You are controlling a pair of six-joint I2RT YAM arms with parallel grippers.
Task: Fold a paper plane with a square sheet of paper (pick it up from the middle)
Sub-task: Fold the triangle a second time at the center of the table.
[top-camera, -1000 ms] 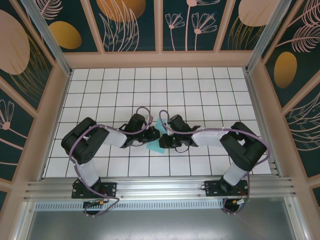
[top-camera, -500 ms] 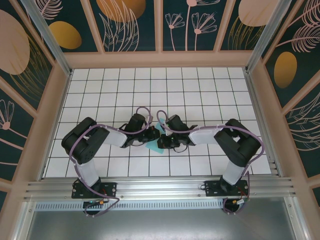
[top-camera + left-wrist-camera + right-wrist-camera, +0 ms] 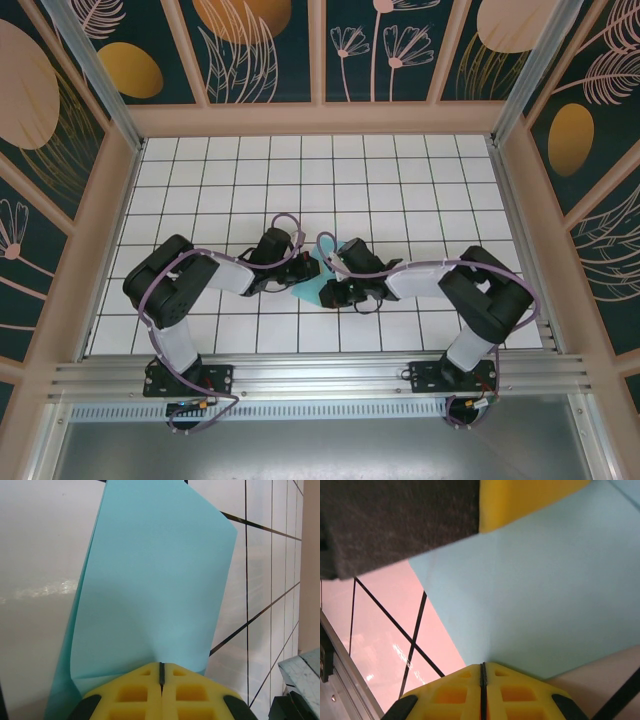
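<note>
White square tiles with dark grid lines cover the surface [image 3: 400,180], which is boxed in by walls [image 3: 260,50] of dark teal panels printed with pale flowers and orange ovals. Both arms bend inward from their bases at the near edge and meet around the middle of the surface, slightly toward the near side.

Between them sits the square sheet of paper [image 3: 310,287], turquoise-blue, with the left tool [image 3: 292,276] at its left side and the right tool [image 3: 328,292] at its right, near side.

In the left wrist view, the left tool [image 3: 161,672] has its yellow fingers [image 3: 135,690] pressed together, clamped on the near end of the paper [image 3: 155,580]. The sheet stretches away over the tiles, and a second layer shows along its left edge.

From the right wrist, the right tool [image 3: 483,672] has its yellow fingers [image 3: 510,692] nearly closed, at the paper's edge. One yellow finger [image 3: 530,495] of the left tool lies against the far part of the sheet, next to that tool's dark grey body.
</note>
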